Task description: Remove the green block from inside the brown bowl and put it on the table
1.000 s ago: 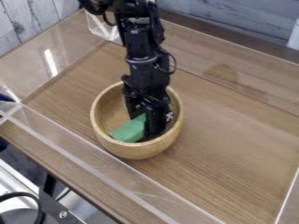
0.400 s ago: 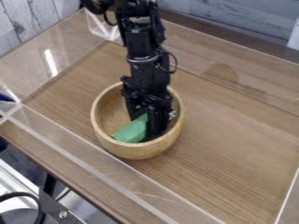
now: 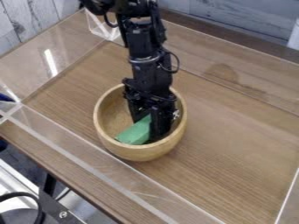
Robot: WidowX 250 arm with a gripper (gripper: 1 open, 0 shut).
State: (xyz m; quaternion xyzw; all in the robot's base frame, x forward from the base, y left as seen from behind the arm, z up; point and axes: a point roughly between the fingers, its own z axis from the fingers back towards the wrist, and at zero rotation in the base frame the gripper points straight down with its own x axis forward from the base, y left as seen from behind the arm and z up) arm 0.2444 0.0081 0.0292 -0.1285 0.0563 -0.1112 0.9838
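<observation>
- The black robot arm [image 3: 145,52] reaches down from the top of the view, with cables looping beside it, and ends inside the brown bowl [image 3: 114,118].
- The gripper [image 3: 155,129] is clenched, low in the bowl; its dark fingertips are hard to make out, so whether they pinch the green block [image 3: 135,132] or merely press beside it cannot be told.
- The green block lies inside the bowl, toward the side nearest the camera, and slants; its upper end is partly hidden by the gripper.
- The bowl is round and light brown with a thick rim, and it stands upright on the table [image 3: 228,144].
- The table has a brown wood-grain surface, and a clear acrylic wall [image 3: 82,153] runs along its near left edge.
- Past that wall, at the lower left, dark cables [image 3: 35,194] curve beside some hardware.
- Grey wood-look boards [image 3: 35,16] show behind the table at the upper left.
</observation>
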